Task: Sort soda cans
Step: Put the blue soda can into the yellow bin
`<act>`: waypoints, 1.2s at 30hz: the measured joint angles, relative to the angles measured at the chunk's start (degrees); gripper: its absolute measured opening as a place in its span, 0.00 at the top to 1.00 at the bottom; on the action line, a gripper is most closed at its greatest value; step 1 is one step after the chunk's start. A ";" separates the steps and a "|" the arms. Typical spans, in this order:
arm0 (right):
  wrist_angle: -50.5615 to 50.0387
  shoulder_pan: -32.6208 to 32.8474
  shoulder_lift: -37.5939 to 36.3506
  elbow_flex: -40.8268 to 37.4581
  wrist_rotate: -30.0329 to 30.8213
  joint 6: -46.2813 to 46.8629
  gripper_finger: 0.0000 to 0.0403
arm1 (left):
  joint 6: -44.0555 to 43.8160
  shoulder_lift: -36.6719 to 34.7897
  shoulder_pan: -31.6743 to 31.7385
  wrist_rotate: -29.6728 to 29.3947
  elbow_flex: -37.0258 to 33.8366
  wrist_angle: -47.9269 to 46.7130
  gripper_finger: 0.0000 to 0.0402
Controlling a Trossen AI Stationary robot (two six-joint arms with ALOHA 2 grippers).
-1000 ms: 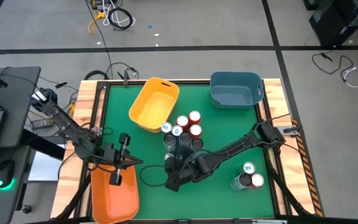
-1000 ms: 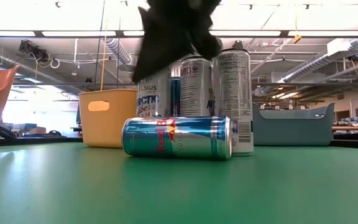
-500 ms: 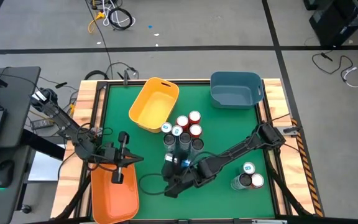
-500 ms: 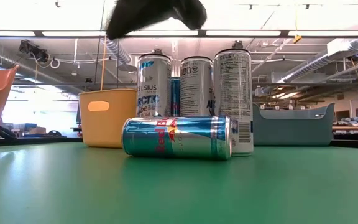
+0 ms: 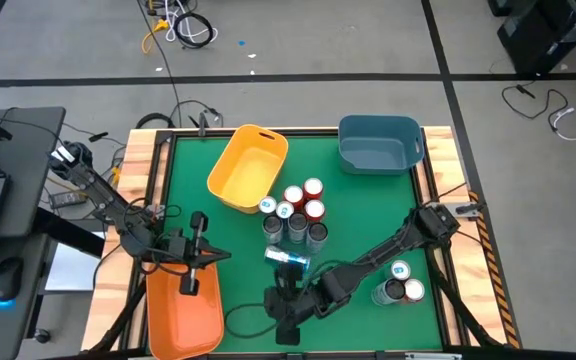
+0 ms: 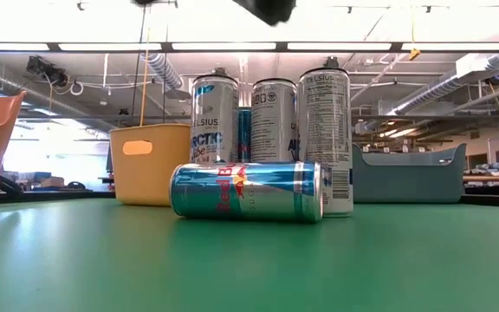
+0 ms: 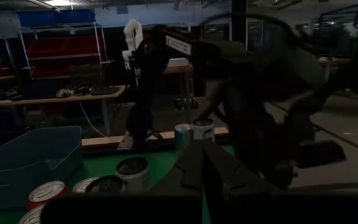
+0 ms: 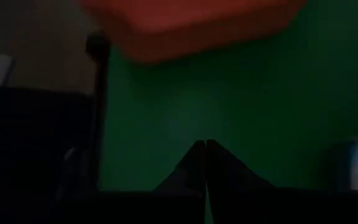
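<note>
The right gripper, pressed together and empty, has retreated from the fallen can; sorting stalls.

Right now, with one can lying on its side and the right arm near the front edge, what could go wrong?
The tipped can lies on its side just in front of the upright cans; a nudge could roll it into them and topple some. The right gripper is shut and empty near the table's front edge, so it must reopen before any pick. The left gripper, shut, hangs over the orange bin, so a drop there could crowd it.
</note>
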 joint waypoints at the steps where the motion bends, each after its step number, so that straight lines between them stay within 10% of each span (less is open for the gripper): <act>1: -1.25 0.33 0.71 0.05 -0.25 2.04 1.00 | -0.01 0.01 0.01 0.01 0.00 -0.06 0.99; 11: -9.72 1.01 3.94 4.54 21.08 28.52 1.00 | -0.53 0.00 0.00 0.16 0.00 -0.56 0.99; 26: -29.36 -0.06 20.46 24.70 32.30 46.13 1.00 | -0.44 0.00 -0.32 0.13 0.00 -2.79 0.99; 36: -33.26 -2.37 19.55 21.24 32.05 52.40 1.00 | -0.26 0.00 -0.38 0.11 0.00 -3.04 0.99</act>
